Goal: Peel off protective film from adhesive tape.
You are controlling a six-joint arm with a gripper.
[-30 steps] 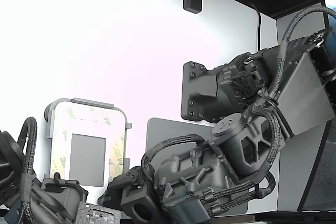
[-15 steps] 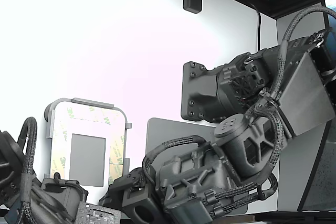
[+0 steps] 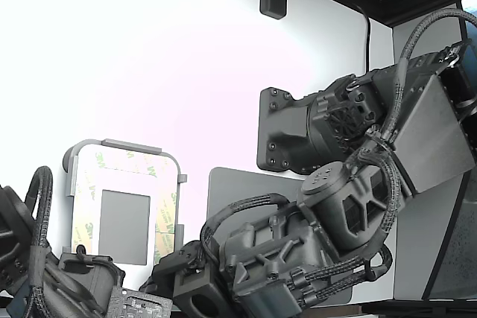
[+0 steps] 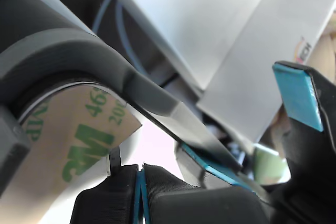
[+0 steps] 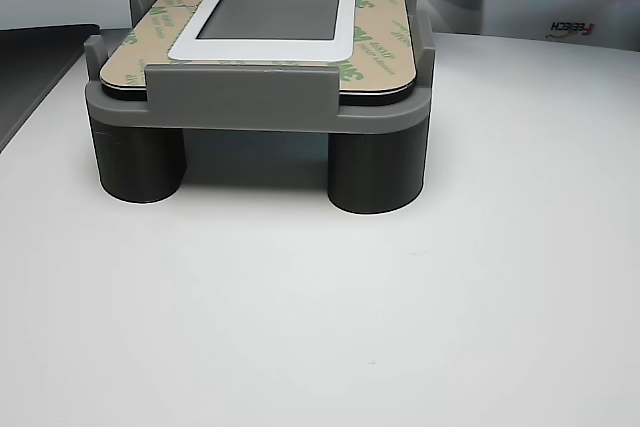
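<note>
A cream protective film [image 5: 375, 42] printed with green 3M logos covers the adhesive tape frame around a small grey rectangle [image 5: 277, 12], held in a grey fixture [image 5: 240, 107] on a white tabletop [image 5: 320, 297]. In the wrist view, the hand [image 4: 140, 182] sits at the film's edge with its blue-padded fingertips pressed together, seemingly empty.

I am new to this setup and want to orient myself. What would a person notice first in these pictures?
In the exterior view, the big dark robot arm fills the right and lower part, its wrist reaching down toward the bottom edge. On that view's left lies the light-grey plate framed with cream protective film bearing green 3M logos. The other view shows the same plate raised on a grey fixture with round legs on a white table.
</note>
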